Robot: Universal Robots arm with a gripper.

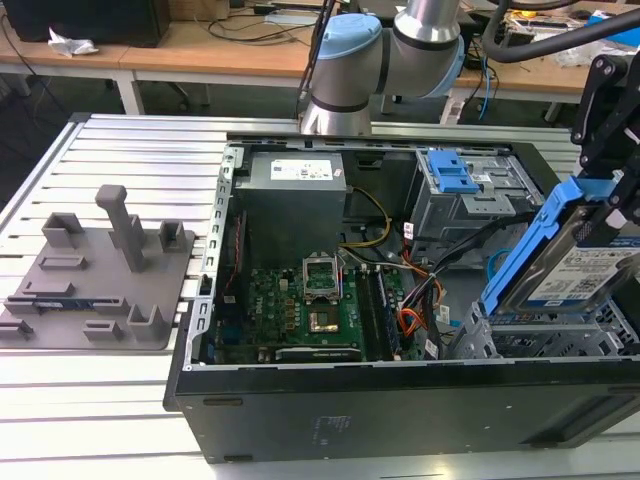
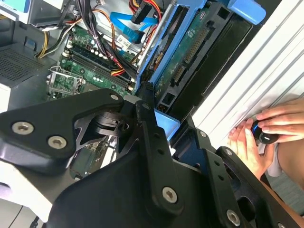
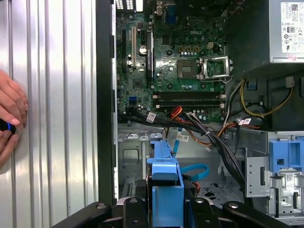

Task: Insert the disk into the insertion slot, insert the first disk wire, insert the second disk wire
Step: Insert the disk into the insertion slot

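Note:
The disk, a dark drive with a white label in a bright blue carrier, hangs tilted over the right end of the open computer case. My gripper is shut on its upper end. In the second wrist view the disk shows its green circuit-board side, with my black gripper clamped on the blue carrier. In the first wrist view the carrier is edge-on between the fingers. The insertion slot, a silver-grey perforated cage, sits directly under the disk's lower end; whether they touch is unclear.
A taller grey cage with a blue latch stands behind the slot. Orange and black cables lie between the cages and the motherboard. A grey fixture block sits at the exterior view's left. A person's hand rests on the slatted table beside the case.

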